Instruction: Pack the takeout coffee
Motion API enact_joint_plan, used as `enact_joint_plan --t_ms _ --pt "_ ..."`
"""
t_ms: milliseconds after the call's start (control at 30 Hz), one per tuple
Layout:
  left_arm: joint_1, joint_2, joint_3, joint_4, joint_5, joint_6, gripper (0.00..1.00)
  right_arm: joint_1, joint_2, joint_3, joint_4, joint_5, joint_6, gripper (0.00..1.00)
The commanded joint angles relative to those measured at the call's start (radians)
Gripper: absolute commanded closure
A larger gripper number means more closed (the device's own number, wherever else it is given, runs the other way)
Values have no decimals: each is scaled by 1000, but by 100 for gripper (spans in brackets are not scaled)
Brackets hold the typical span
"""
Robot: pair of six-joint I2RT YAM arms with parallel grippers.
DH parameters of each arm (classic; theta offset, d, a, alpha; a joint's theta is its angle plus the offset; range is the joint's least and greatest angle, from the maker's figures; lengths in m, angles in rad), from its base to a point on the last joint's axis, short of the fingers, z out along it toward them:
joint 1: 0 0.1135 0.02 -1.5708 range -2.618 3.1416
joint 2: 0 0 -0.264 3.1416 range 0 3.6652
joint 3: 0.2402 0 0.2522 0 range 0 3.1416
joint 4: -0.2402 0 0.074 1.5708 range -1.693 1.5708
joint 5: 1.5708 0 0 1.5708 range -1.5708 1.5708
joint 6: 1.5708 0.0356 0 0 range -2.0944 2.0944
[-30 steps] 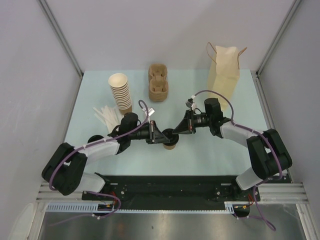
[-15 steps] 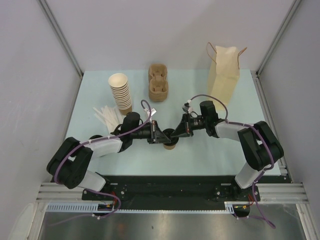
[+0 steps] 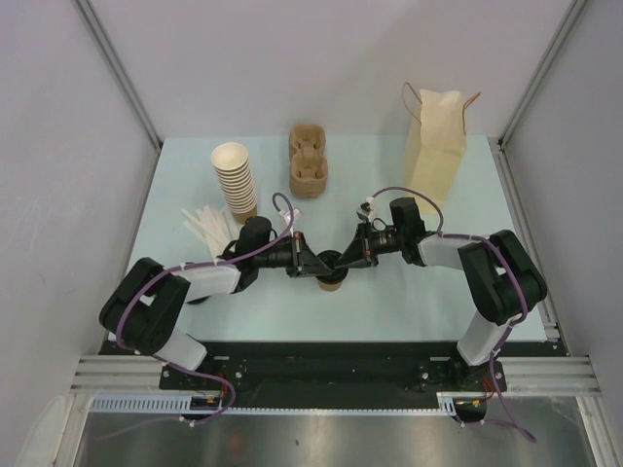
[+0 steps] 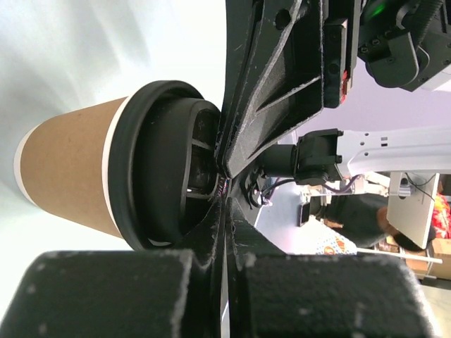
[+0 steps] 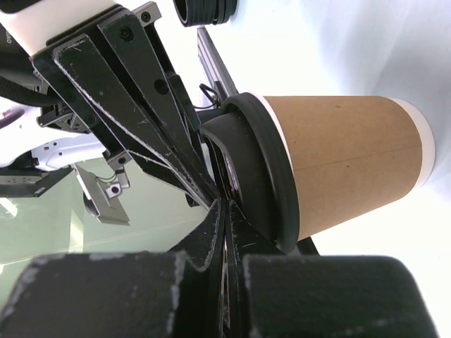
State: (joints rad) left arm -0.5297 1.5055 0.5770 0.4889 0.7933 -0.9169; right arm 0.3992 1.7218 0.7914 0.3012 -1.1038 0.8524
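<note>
The takeout coffee, a brown paper cup (image 3: 332,283) with a black lid (image 3: 330,261), stands upright at the middle of the table. My left gripper (image 3: 314,263) comes in from the left and my right gripper (image 3: 346,259) from the right. Both are shut, and their tips meet on top of the lid. In the left wrist view my left gripper (image 4: 225,179) rests on the lid (image 4: 158,176) above the cup (image 4: 70,176). In the right wrist view my right gripper (image 5: 224,204) touches the lid (image 5: 257,169) of the cup (image 5: 345,155).
A tall stack of lidless cups (image 3: 236,180) and white packets (image 3: 206,226) are at the back left. A pulp cup carrier (image 3: 308,161) sits at the back middle. A paper bag (image 3: 435,146) stands at the back right. Loose black lids (image 5: 204,10) lie near the left arm.
Both arms have drawn their elbows inward and lower. Both shut grippers stay together on the cup's lid. The cup has not moved.
</note>
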Motion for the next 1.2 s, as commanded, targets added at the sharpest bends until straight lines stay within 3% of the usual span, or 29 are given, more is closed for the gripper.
enact_joint_plan --t_ms 0,1167 --pt "14 41 -5 14 6 1 100 -16 47 6 -74 51 -72 100" --pt "88 188 -39 -147 -88 38 100 1 114 69 -166 68 -99 100"
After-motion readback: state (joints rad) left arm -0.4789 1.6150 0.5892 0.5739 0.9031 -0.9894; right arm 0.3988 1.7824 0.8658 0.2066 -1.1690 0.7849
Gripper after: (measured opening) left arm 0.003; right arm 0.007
